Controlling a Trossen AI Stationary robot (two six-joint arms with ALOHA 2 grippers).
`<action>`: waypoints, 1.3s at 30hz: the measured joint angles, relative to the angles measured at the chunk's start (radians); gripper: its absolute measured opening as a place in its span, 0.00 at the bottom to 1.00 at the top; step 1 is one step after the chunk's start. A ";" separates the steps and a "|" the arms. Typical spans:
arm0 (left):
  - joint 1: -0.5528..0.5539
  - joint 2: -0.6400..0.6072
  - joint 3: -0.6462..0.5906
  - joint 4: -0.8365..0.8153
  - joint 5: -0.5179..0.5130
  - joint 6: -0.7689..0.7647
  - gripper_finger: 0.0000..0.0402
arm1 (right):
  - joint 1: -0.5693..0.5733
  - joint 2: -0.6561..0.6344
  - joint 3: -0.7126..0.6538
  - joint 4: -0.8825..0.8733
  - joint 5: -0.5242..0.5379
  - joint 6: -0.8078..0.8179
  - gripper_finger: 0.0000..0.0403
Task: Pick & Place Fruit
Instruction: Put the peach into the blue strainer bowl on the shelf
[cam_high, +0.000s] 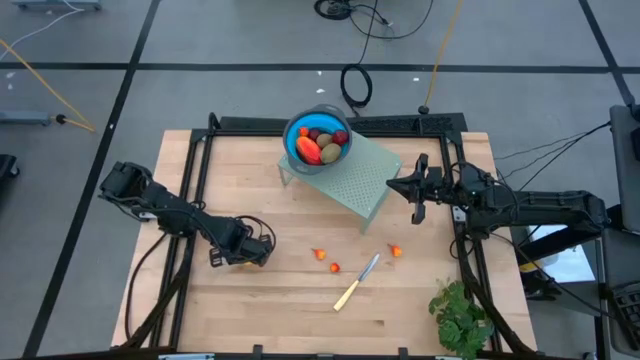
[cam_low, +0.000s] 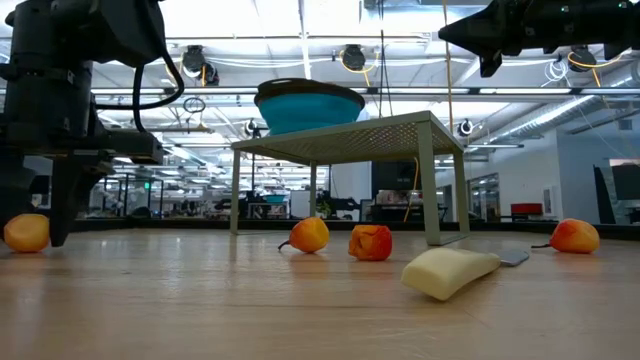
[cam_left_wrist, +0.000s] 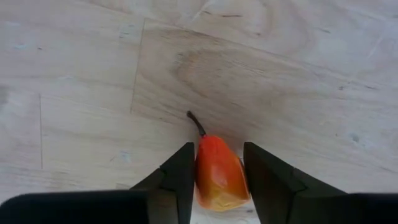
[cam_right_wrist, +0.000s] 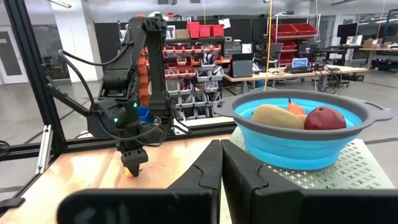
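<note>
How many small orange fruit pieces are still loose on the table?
4: one between the left tool's fingers, two mid-table left of the knife, one right of it. Others may hide behind the arm.

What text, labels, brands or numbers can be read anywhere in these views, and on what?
None can be read.
Red storage bins on the room's shelving: any labels too small to read.
Blue round plastic bowl, pale-handled knife, light wooden table: no markings visible.

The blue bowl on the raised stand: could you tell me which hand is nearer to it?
Right. The right hand hovers just beside the stand holding the blue bowl; the left hand is down at the table, farther away.
</note>
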 joint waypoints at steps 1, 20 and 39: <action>0.000 0.000 0.000 0.000 0.000 0.000 0.31 | 0.000 0.000 0.000 0.000 0.000 0.000 0.00; 0.002 -0.120 0.002 -0.003 -0.012 0.063 0.24 | 0.000 0.000 0.000 0.001 0.000 0.000 0.00; -0.001 -0.502 0.002 0.256 -0.484 0.570 0.24 | 0.000 0.000 0.000 0.006 0.000 0.000 0.00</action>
